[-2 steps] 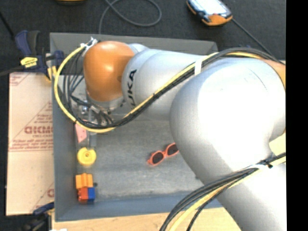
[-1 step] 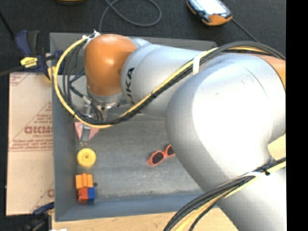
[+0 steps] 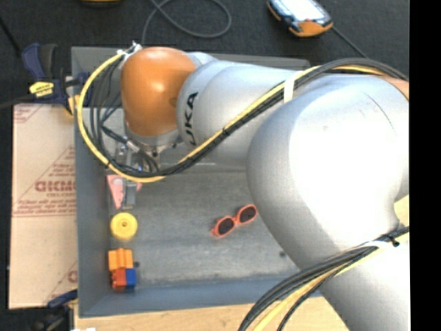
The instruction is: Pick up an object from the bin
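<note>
Along the left wall of the bin (image 3: 180,262) lay a pink piece (image 3: 116,190), a yellow round part (image 3: 124,226) and an orange-and-blue block (image 3: 121,270). The gripper (image 3: 132,169) stood just above the pink piece; whether it was open or closed could not be determined. A clean pick would probably require a centred, vertical descent clear of the wall. Red sunglasses (image 3: 234,221) lay well apart to the right

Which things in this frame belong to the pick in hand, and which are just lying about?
In hand: gripper, at the bin's left side; pink piece right beside it.
Lying about: yellow round piece; orange and blue blocks; red sunglasses.
</note>
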Motion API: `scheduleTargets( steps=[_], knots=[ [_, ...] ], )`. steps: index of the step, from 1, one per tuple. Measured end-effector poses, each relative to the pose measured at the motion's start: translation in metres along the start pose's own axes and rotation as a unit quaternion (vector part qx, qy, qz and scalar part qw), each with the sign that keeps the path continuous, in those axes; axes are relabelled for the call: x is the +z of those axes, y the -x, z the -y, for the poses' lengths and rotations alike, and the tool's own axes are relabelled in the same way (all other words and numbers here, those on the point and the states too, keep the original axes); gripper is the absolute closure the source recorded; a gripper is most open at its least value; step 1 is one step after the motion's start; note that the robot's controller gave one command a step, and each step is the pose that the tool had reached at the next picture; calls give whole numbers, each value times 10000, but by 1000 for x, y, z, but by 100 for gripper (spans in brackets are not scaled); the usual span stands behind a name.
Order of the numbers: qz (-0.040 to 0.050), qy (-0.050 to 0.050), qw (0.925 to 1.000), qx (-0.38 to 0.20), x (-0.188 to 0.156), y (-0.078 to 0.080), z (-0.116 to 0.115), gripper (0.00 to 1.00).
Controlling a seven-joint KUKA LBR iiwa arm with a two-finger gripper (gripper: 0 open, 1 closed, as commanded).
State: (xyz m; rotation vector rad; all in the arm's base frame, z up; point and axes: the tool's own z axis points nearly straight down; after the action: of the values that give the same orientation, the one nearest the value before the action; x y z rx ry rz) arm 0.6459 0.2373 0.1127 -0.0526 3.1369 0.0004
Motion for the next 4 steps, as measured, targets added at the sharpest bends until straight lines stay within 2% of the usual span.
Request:
scheduleTargets(
  steps=[1,2,4],
  knots=[
    [-10,8,9997,-255,20,0,0,0],
    [8,0,9998,-175,37,4,1,100],
    [2,0,9999,-171,33,3,1,100]
  ],
)
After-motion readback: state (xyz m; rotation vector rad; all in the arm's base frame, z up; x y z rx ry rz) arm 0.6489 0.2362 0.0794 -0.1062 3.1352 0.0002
